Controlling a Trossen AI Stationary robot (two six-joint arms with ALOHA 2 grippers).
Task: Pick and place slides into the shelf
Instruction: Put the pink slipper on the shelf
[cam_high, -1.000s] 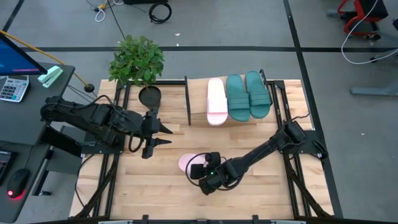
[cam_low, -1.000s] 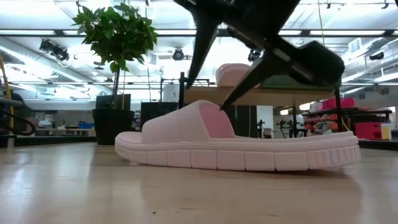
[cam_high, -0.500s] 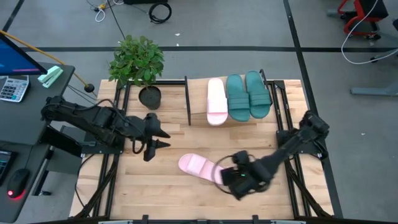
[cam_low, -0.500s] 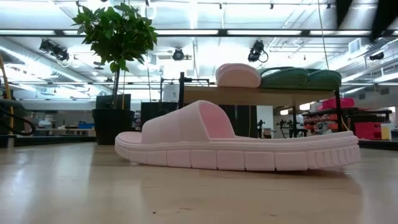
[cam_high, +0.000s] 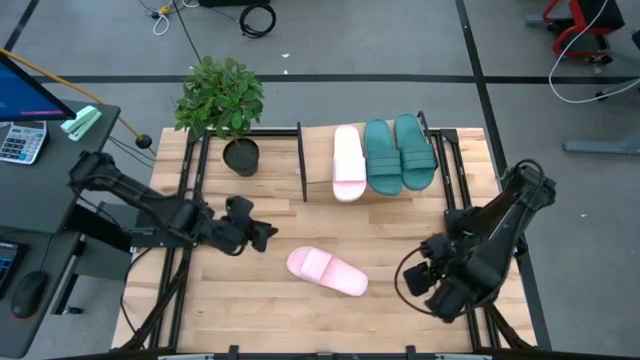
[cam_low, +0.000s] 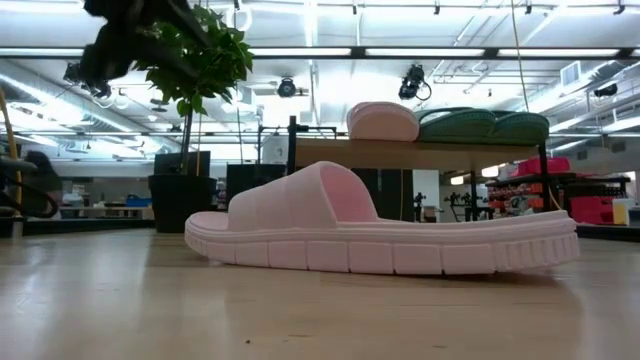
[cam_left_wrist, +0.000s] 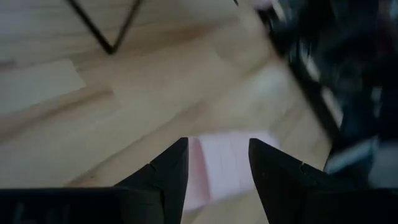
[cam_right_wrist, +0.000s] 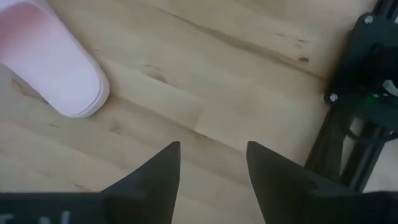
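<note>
My two arms are black, made of jointed segments, with dark cables looping beside them. My left gripper (cam_left_wrist: 214, 163) and right gripper (cam_right_wrist: 211, 163) each have two dark, pointed, wedge-shaped fingers.

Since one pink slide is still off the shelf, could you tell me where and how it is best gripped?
Probably by the wide strap of the pink slide: it arches clear above the flat sole, so a finger can slip under it. The slide lies sole-down on the table, so come from above. The left end effector, open, is nearest.
</note>
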